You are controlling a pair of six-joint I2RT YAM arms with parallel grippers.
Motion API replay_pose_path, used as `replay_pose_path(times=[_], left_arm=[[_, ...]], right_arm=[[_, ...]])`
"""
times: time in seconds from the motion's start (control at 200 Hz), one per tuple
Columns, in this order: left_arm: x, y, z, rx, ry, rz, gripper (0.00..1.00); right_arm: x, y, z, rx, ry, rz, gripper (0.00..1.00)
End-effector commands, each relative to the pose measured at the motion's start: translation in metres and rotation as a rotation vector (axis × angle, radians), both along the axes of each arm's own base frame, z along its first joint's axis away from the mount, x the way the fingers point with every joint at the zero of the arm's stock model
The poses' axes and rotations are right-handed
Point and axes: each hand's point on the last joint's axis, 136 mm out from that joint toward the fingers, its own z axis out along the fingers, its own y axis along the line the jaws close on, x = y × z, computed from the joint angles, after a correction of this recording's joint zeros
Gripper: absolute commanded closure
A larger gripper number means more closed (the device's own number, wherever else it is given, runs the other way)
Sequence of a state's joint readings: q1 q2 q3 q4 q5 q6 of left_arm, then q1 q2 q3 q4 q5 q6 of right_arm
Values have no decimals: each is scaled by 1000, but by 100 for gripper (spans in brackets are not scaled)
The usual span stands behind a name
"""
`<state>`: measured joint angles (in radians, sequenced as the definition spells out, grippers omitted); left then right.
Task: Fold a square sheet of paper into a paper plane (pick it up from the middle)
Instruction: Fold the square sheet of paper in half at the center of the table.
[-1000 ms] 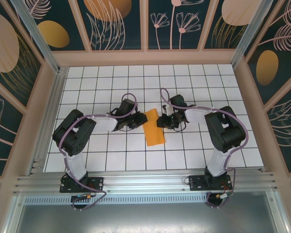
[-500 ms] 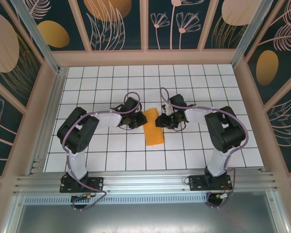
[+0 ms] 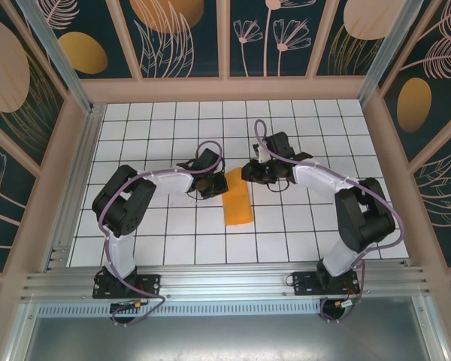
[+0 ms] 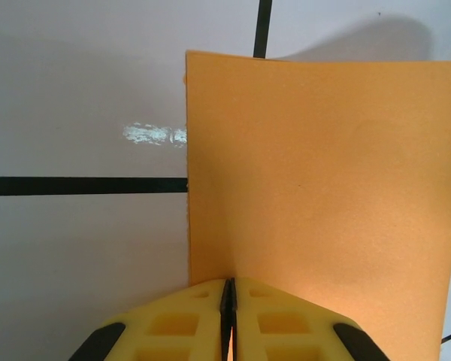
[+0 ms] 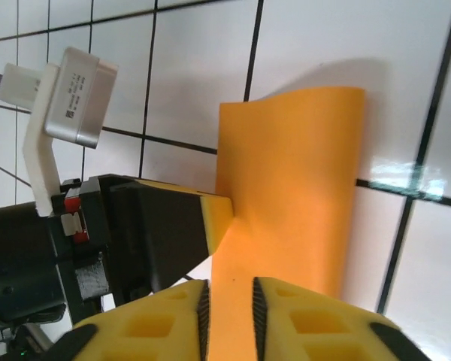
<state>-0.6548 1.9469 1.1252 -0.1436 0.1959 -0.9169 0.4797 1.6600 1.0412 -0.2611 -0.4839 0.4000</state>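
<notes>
While the left gripper [image 4: 227,301], clenched, rests its tips on the square sheet of paper [image 4: 323,188] stretching just ahead, steady pressure should pin the fold. Opposite, the right gripper [image 5: 229,301] has jaws a sliver apart over the sheet's edge. Whether it grips is unclear, so it should move slowly.

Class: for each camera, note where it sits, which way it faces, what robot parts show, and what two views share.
Top external: above and behind, facing down at the table; left arm, right arm.
Left wrist: on that wrist, facing the orange paper; left claw.
Right wrist: likewise, facing it; right claw.
Shared: orange paper.
</notes>
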Motion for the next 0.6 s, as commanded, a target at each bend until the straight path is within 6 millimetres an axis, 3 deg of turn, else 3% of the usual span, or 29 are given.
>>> replay_pose_path(times=[0.0, 0.185, 0.375, 0.595], left_arm=[[-29, 42, -54, 212, 128, 18, 87], [-31, 44, -59, 223, 138, 20, 88], [-35, 51, -64, 260, 144, 19, 88], [-36, 55, -68, 278, 152, 21, 88]], right_arm=[[-15, 16, -25, -11, 104, 60, 78], [-12, 30, -46, -19, 150, 79, 79], [-13, 9, -73, -75, 211, 23, 79], [-21, -11, -87, -88, 247, -7, 79]])
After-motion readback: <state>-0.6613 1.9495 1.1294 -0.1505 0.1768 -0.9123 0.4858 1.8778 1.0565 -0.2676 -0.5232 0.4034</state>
